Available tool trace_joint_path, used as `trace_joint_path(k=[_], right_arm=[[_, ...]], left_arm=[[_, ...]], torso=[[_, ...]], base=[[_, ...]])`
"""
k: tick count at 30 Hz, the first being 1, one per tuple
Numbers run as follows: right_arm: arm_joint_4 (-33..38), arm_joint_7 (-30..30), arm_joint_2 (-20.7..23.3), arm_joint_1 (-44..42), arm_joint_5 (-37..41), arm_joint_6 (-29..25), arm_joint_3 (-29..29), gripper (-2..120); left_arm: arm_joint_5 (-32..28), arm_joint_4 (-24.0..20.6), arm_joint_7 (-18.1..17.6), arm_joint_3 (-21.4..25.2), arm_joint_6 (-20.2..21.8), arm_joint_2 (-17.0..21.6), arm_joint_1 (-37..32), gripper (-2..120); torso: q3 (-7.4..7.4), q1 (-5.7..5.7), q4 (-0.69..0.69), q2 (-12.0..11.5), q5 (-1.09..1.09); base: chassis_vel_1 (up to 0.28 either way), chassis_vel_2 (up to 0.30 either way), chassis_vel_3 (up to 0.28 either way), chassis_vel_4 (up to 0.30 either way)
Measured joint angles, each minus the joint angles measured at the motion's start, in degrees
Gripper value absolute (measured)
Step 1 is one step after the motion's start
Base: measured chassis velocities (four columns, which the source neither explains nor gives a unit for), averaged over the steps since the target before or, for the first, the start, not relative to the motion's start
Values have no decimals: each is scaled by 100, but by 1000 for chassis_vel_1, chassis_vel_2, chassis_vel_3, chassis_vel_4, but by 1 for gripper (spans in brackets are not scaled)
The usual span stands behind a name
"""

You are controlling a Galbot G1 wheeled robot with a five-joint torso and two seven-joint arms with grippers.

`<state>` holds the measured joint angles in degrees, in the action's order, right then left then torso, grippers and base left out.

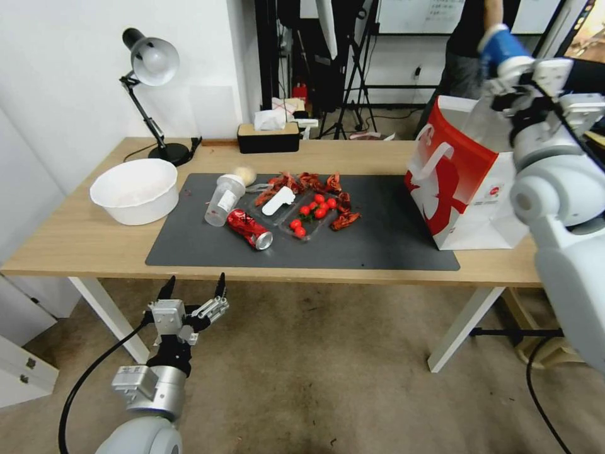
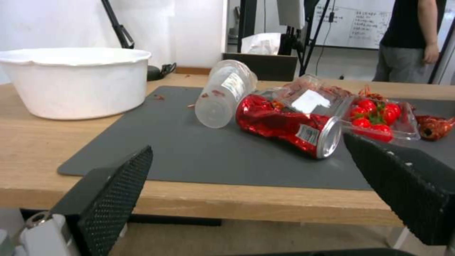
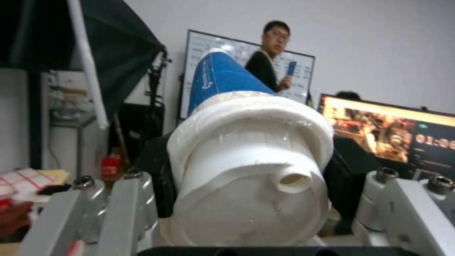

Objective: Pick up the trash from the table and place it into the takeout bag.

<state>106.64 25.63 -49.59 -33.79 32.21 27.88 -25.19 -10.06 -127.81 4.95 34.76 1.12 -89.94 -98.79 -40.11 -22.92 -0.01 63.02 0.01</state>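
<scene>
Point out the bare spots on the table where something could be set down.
The mat is bare between the tomato tray and the bag, and along its near edge in front of the can. Bare wood lies in front of the white bowl and between the tissue box and the bag. Crowded: mid-mat, around the clear cup, can, trays.

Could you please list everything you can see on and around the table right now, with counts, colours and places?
Table: one, light wood, white legs.
Mat: one, dark grey, on the table.
Bowl: one, white, left of the mat.
Lamp: one, black, far left corner.
Tissue box: one, black, far edge.
Plastic cup: one, clear with white lid, lying on the mat.
Can: one, red, dented, lying beside the plastic cup.
Paper ball: one, beige, behind the plastic cup.
Tomatoes: several, red, in a clear tray.
Bag: one, red and white, right end.
Blue cup: one, blue and white, held above the bag.
Left claw: open, below the table's near edge.
Right claw: shut on the blue cup.
</scene>
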Motion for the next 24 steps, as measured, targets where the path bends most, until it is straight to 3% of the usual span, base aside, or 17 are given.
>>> trace_joint_path(k=[1, 3, 5, 7, 9, 12, 18, 24], right_arm=[[-47, -4, 16, -25, -7, 1, -26, 64], [-58, -10, 19, -35, -8, 0, -28, 65], [-68, -41, 17, -74, -13, -2, -31, 77], [-69, -47, 12, -80, -14, -4, -30, 79], [-72, -72, -35, -140, -30, -21, -28, 92], [-60, -81, -78, -213, -58, -23, -25, 98], [76, -256, -106, -358, 73, -229, -27, 100], [626, -578, -60, -595, 828, -562, 4, 100]], left_arm=[[0, 7, 0, -9, 0, 1, 11, 100], [0, 12, 0, -11, 0, 3, 14, 100], [0, 20, 0, -16, 0, 7, 19, 100], [0, 21, 0, -16, 0, 7, 19, 100], [0, -4, 0, -15, 0, 16, 7, 100], [-4, -31, 0, -2, 0, 30, -10, 100], [-29, -92, 3, 32, 1, 54, -40, 100], [-71, -91, 8, 24, 5, 51, 0, 100]], torso=[[0, 0, 0, 0, 1], [0, 0, 0, 0, 1], [0, 0, 2, 0, -1], [0, 0, 1, 0, -1], [0, 0, 2, 0, -2], [0, -1, 2, 0, -1], [0, 0, 1, 0, -1], [0, 0, 2, 0, -2]], base=[[0, 0, 0, 0], [0, 0, 0, 0], [0, 0, 0, 0], [0, 0, 0, 0], [0, 0, 0, 0], [0, 0, 0, 0], [0, 0, 0, 0], [0, 0, 0, 0]])
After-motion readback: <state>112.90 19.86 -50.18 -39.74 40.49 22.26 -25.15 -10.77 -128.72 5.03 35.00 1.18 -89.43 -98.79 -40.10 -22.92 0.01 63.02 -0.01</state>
